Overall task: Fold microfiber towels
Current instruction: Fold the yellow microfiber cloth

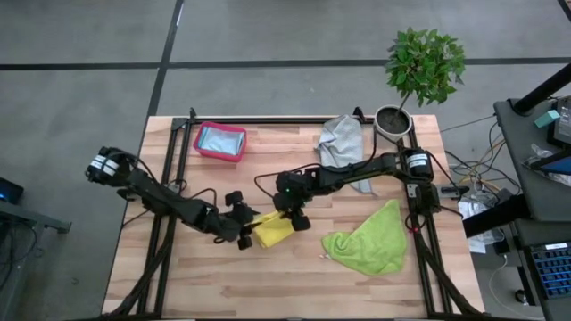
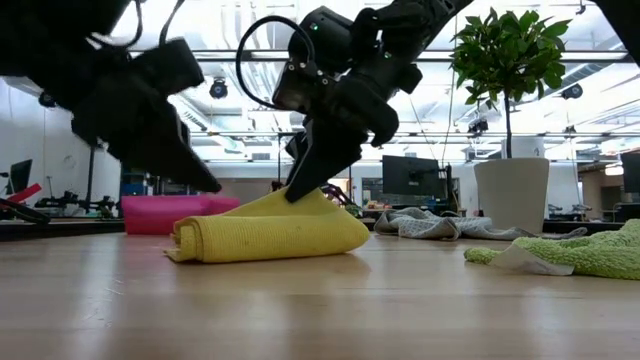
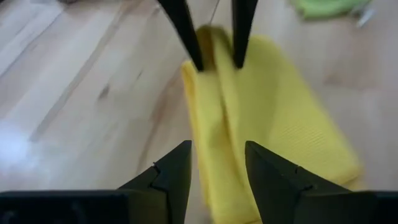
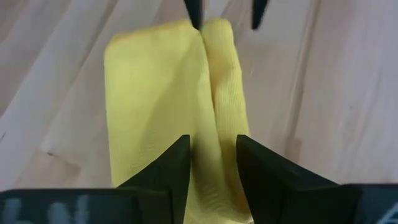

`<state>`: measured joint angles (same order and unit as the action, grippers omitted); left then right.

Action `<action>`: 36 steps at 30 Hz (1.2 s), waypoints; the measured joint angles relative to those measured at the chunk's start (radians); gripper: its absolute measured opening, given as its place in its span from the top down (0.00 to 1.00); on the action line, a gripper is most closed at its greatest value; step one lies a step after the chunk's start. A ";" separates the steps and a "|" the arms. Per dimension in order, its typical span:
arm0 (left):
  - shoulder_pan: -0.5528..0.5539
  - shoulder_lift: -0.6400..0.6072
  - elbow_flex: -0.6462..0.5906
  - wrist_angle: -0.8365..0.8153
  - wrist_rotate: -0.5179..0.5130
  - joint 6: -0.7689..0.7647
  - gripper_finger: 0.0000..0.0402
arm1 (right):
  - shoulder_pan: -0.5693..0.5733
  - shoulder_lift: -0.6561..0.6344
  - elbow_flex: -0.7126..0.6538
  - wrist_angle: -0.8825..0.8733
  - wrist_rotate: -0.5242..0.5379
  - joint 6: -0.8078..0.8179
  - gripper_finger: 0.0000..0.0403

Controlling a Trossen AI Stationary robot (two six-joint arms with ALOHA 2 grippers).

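Both claws, left claw [image 1: 243, 234] and right claw [image 1: 287, 214], are crowding the yellow towel [image 1: 273, 230] mid-counter [image 1: 223, 285]. Lime green towel [image 1: 370, 241] is blocking front right; grey towel [image 1: 343, 143], potted plant [image 1: 419, 76] and pink bin [image 1: 220, 141] are lining the back.

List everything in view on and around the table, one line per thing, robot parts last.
yellow towel: one, yellow, folded, lying at the table's middle between the two grippers
lime green towel: one, lime green, crumpled, on the table's right part
grey towel: one, grey, crumpled, at the far edge near the plant
bin: one, pink-red, far left part of the table, something light blue inside
potted plant: one, green leaves in a pale pot, far right corner
table: one, light wood
left gripper: one, dark, at the yellow towel's left end, fingers apart around a fold
right gripper: one, dark, at the yellow towel's right end, fingers astride the fold
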<state>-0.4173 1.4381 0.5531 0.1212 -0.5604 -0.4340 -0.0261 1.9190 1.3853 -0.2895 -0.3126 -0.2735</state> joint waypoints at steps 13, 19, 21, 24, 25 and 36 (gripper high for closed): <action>0.042 0.160 -0.011 0.036 -0.021 0.020 0.90 | 0.000 0.000 -0.003 0.015 -0.001 0.007 0.97; 0.043 0.180 -0.011 0.043 0.012 0.020 0.97 | -0.025 0.000 -0.008 0.026 -0.001 0.076 0.98; 0.044 0.181 -0.011 0.050 0.015 0.020 0.98 | -0.039 0.005 -0.011 0.057 0.000 0.120 0.98; 0.044 0.181 -0.011 0.068 0.022 0.020 0.98 | -0.059 0.024 -0.011 0.072 0.001 0.167 0.98; 0.044 0.181 -0.011 0.075 0.024 0.021 0.98 | -0.064 0.033 -0.011 0.073 0.001 0.175 0.98; 0.044 0.181 -0.010 0.083 0.033 0.008 0.98 | -0.066 0.116 -0.012 0.175 0.056 0.299 0.98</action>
<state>-0.3729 1.6192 0.5434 0.2043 -0.5276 -0.4256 -0.0924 2.0354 1.3734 -0.1143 -0.2569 0.0259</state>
